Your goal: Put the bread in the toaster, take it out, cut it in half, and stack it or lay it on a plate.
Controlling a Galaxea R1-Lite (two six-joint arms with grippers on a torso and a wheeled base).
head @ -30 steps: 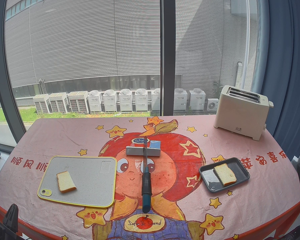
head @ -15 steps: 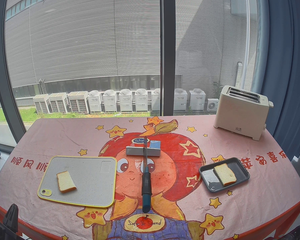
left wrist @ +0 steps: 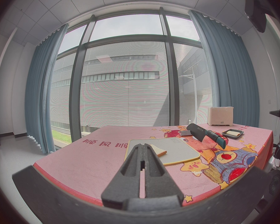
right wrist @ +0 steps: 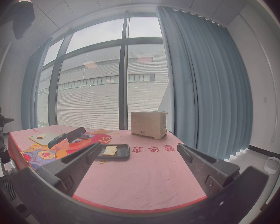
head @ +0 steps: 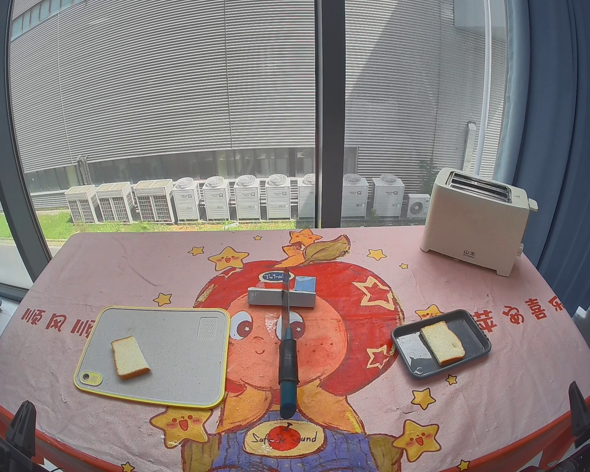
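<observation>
One bread half [head: 130, 356] lies on the grey cutting board [head: 177, 355] at the table's left. The other bread half [head: 442, 342] lies on the dark plate [head: 410, 352] at the right. The white toaster [head: 478, 217] stands at the far right, its slots empty. My left gripper [left wrist: 142, 148] is shut and empty, hanging off the table's near left corner and facing the board. My right gripper [right wrist: 140, 148] is open and empty off the near right corner [head: 580, 414], facing the plate [right wrist: 123, 151] and toaster [right wrist: 148, 124].
A knife [head: 287, 355] with a dark and teal handle lies in the middle of the table, its blade resting in a small grey-blue holder [head: 282, 295]. A window runs behind the table and a blue curtain [head: 564, 132] hangs right of the toaster.
The right gripper has dropped along the head view's right edge, from beside the table down to the near right corner. Bread, knife and left gripper have stayed put.
</observation>
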